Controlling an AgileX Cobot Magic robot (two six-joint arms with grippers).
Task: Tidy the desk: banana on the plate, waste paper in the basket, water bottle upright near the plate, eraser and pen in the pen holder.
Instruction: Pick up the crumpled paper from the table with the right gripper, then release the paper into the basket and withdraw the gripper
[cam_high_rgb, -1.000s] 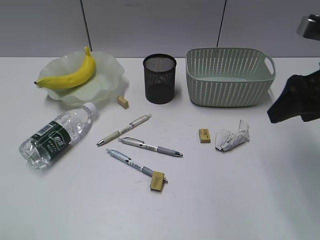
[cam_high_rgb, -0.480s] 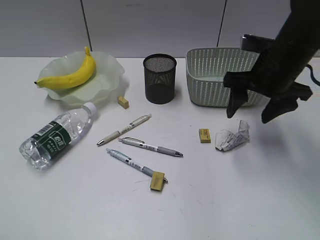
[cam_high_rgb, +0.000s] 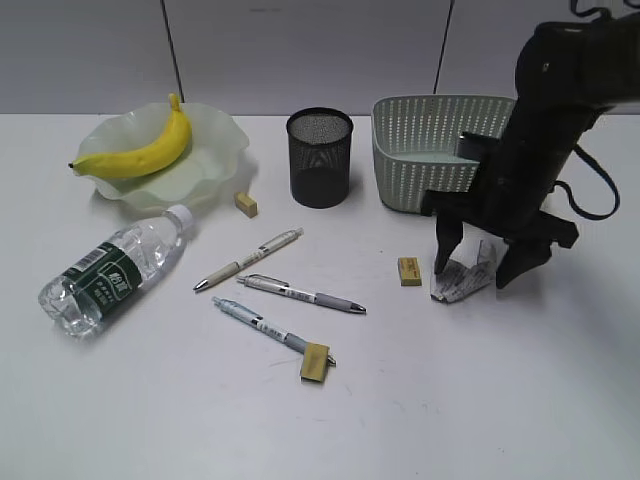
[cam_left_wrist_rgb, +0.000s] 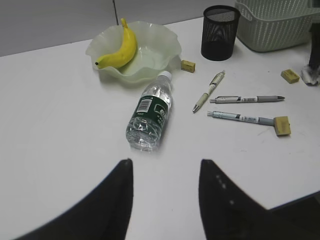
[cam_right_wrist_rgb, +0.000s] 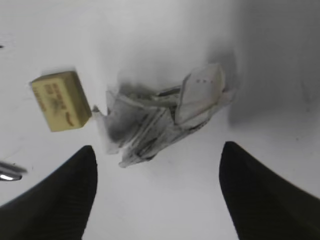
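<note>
Directly in front of the sage-green basket (cam_high_rgb: 450, 150), the crumpled waste paper (cam_high_rgb: 463, 275) is seen lying on the white desk (cam_high_rgb: 150, 400). The right gripper (cam_high_rgb: 476, 271) is lowered over the paper, its jaws held wide apart, one finger on each side, nothing clamped. A small yellow eraser (cam_high_rgb: 409, 270) lies just left of the paper. Left of the basket stands the black pen holder (cam_high_rgb: 320, 157), and farther left the banana (cam_high_rgb: 140, 150) rests in the plate (cam_high_rgb: 215, 130). The water bottle (cam_high_rgb: 110, 270) lies on its side. The left gripper (cam_left_wrist_rgb: 165, 175) is shown above bare desk, jaws apart and empty.
</note>
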